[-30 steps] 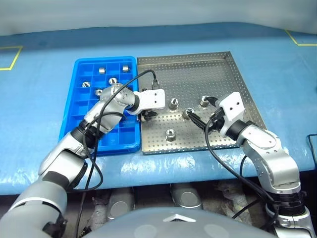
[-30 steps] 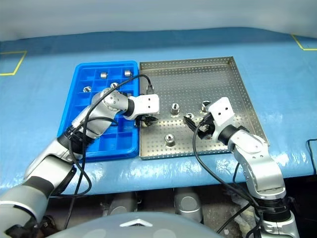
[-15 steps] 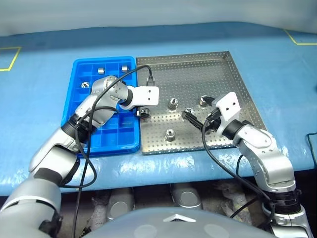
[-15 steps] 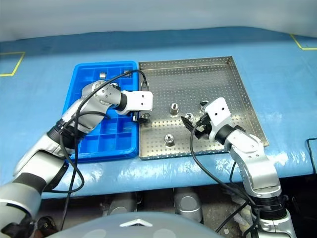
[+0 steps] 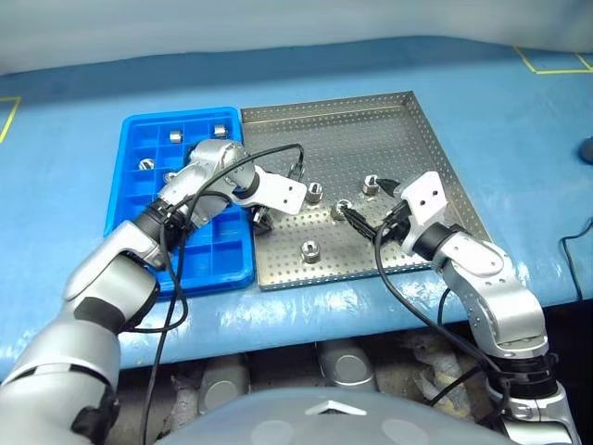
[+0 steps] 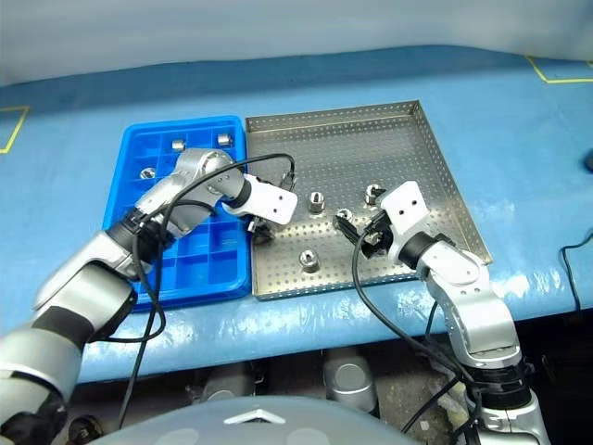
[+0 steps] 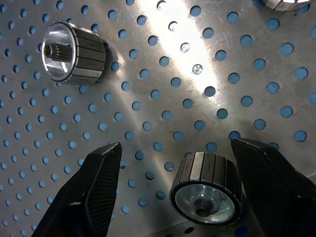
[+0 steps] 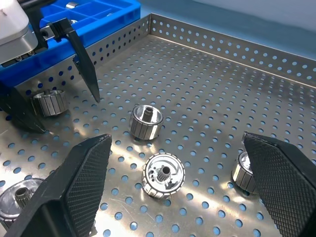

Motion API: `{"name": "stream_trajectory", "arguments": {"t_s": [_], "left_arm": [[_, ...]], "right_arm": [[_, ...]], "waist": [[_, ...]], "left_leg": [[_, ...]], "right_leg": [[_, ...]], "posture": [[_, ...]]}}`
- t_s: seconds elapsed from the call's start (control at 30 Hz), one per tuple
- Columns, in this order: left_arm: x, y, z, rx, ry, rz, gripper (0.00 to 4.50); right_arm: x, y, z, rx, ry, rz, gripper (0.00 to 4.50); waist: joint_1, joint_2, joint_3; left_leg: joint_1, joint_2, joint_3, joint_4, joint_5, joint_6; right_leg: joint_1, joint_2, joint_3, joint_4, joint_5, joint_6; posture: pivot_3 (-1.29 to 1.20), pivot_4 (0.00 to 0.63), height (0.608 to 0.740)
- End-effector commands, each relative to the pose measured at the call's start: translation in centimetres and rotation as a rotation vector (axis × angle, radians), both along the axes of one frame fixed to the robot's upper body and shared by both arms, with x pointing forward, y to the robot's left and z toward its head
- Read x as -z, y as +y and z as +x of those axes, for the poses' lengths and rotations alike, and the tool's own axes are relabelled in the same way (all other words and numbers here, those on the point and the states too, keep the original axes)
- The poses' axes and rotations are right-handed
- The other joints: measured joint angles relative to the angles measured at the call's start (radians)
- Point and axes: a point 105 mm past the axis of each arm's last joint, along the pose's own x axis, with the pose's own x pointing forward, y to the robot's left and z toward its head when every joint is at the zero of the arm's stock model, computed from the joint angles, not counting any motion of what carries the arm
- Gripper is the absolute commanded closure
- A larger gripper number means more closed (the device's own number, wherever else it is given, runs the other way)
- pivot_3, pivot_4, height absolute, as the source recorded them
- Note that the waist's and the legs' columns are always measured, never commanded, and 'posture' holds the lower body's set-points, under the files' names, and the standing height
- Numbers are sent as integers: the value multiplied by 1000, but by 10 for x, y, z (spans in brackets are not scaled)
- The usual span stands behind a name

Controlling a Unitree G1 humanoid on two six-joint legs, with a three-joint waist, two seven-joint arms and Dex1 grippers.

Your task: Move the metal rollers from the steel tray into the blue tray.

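The steel tray point(image 5: 371, 130) holds several metal rollers: one point(image 5: 315, 192) mid-tray, one point(image 5: 370, 184), one point(image 5: 341, 209) and one point(image 5: 310, 250) nearer the front. To its left, the blue tray point(image 5: 222, 260) has rollers point(image 5: 176, 136) in its far compartments. My left gripper point(image 5: 262, 221) points down at the steel tray's left edge, open, with a roller point(image 7: 206, 190) lying on the floor between its fingers point(image 7: 94, 192). My right gripper point(image 5: 363, 198) is open and low over the tray, a roller point(image 8: 163, 175) between its fingers, untouched.
Both trays rest on a blue-covered table with its front edge close below them. Yellow tape marks point(image 5: 547, 65) lie at the far right. A black cable point(image 5: 278, 153) loops off my left wrist over the steel tray's left side.
The left gripper's fingers have spread apart and its wrist has rolled above the roller at the steel tray's left edge. The whole picture shifted with the camera. The right arm held still.
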Motion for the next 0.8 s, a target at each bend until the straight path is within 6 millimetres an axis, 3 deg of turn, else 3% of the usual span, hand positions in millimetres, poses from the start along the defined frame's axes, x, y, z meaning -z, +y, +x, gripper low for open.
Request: {"name": "stream_trajectory", "arguments": {"t_s": [0.03,0.07,0.27,0.63,0.8], "left_arm": [[-4,0,3,21,-14,32,1027],[-3,1,3,21,-12,36,1183],[-3,1,5,12,-13,36,3123],[-17,-5,10,-47,-18,-80,3123],[-44,-21,8,-97,44,-294,3123]], "right_arm": [[-15,3,-2,-6,-70,2,0],[-15,2,-2,-5,-70,2,0],[-16,2,-1,1,-75,3,0],[-16,6,0,-9,-75,5,0],[-19,10,0,-24,-78,11,0]], "waist": [[-3,0,0],[-5,0,0],[-9,0,0],[-9,0,0],[-9,0,0]], "left_leg": [[0,0,0,0,0,0],[0,0,0,0,0,0],[0,0,0,0,0,0],[0,0,0,0,0,0],[0,0,0,0,0,0]], "right_leg": [[0,0,0,0,0,0],[0,0,0,0,0,0],[0,0,0,0,0,0],[0,0,1,0,0,0],[0,0,1,0,0,0]], "posture": [[-238,150,740],[-238,150,740],[-238,150,740],[-221,150,740],[-229,150,740]]}}
